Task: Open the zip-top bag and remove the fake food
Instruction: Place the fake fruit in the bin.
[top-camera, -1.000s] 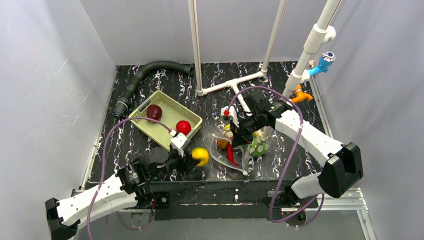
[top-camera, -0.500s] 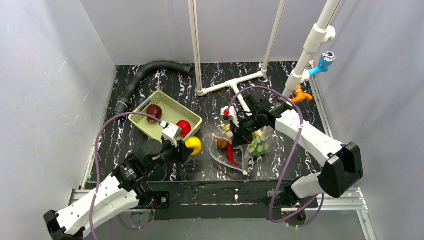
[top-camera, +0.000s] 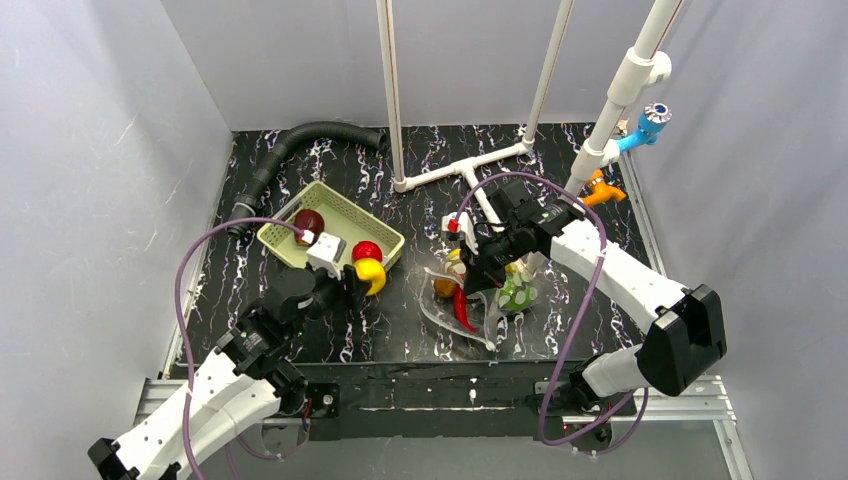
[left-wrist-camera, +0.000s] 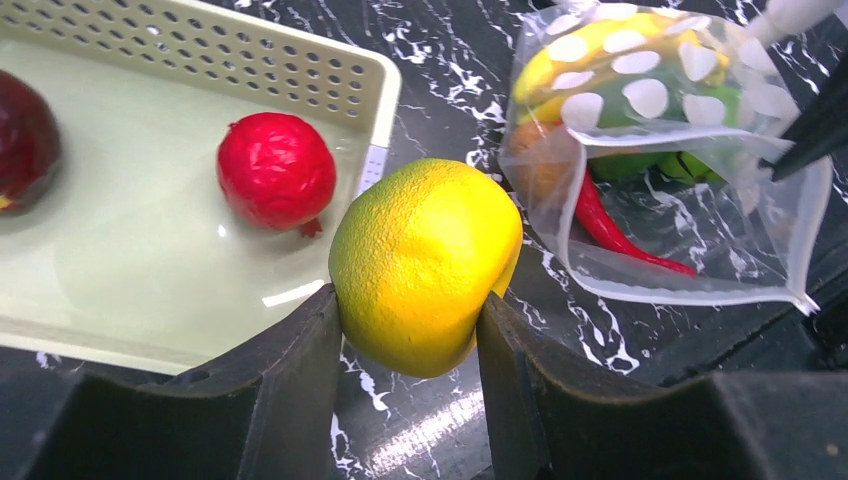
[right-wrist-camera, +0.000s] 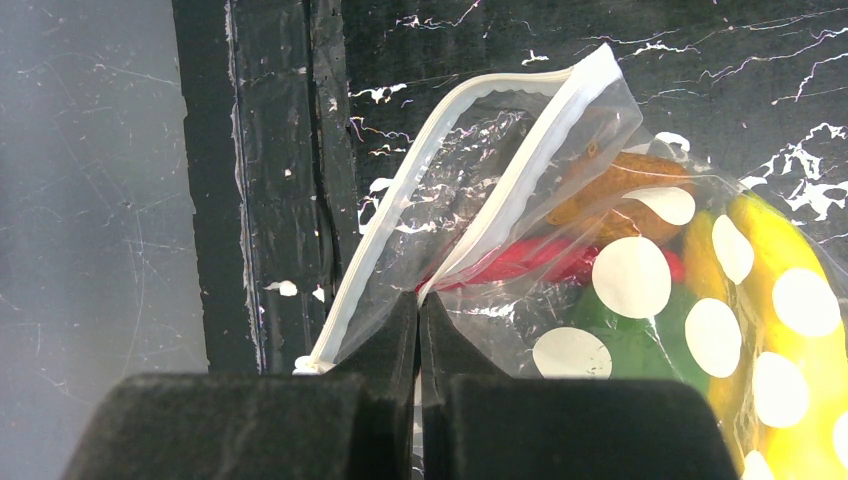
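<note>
A yellow-orange fruit (left-wrist-camera: 425, 260) of the fake food is seen clamped between the fingers of the left hand (left-wrist-camera: 410, 305), just outside the corner rim of the pale green basket (left-wrist-camera: 370, 75). Inside the basket, a bright red fruit (left-wrist-camera: 276, 170) and a dark red fruit (left-wrist-camera: 25, 140) are pictured. To the basket's right on the dark surface (top-camera: 400, 325), the dotted zip-top bag (right-wrist-camera: 520, 200) is pinched at its open mouth by the right hand (right-wrist-camera: 420, 305), pressed tightly together; a banana (right-wrist-camera: 790, 330) and green, orange and red pieces are visible inside.

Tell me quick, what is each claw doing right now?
Left gripper: closed on a yellow fake fruit.
Right gripper: closed, pinching the zip-top bag.
</note>
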